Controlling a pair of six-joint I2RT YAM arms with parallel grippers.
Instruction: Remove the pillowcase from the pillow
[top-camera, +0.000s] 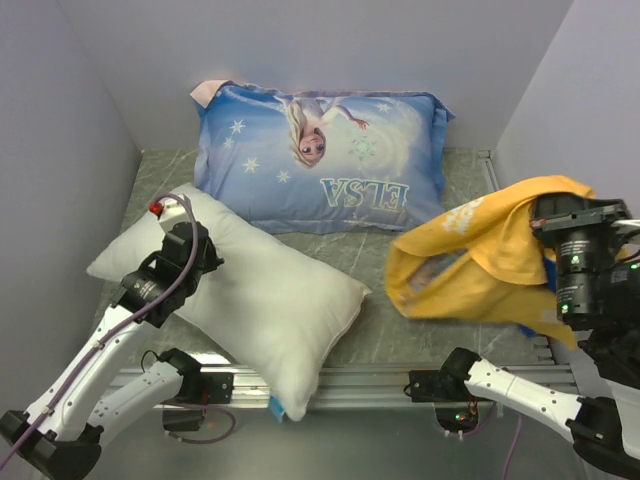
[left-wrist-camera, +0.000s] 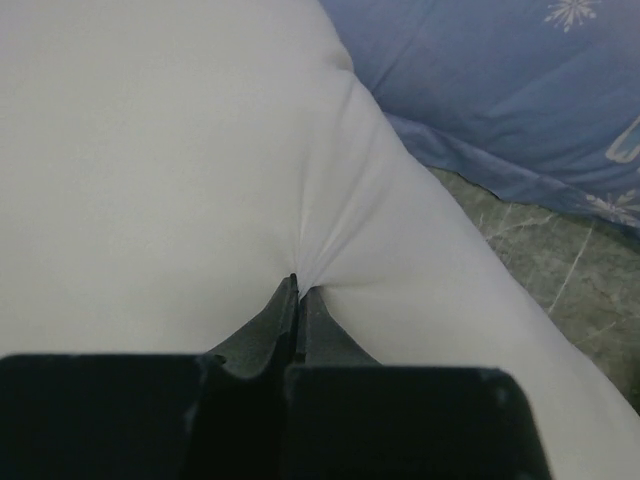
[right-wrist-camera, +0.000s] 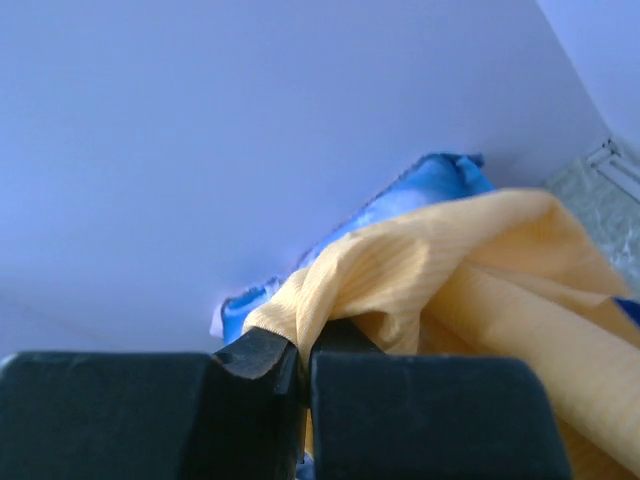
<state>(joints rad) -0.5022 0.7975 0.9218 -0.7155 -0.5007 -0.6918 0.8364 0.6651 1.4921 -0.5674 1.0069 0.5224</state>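
Pillowcase (top-camera: 480, 255) in right pincer (right-wrist-camera: 300, 360), pillow (top-camera: 260, 290) in left pincer (left-wrist-camera: 297, 290)

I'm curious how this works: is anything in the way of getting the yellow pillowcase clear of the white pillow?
Nothing visible. The pillowcase hangs from the right fingers, already apart from the pillow, with bare table between them.

Pillow (left-wrist-camera: 150, 150) pinched between the fingers of the left gripper (left-wrist-camera: 297, 292) and spreading ahead of them, second pillow (left-wrist-camera: 500, 100) beyond to their right, table (left-wrist-camera: 560, 270) beneath, pillowcase (right-wrist-camera: 450, 270) clamped in the fingers of the right gripper (right-wrist-camera: 303, 355), draping over and right of them, apart from the pillow
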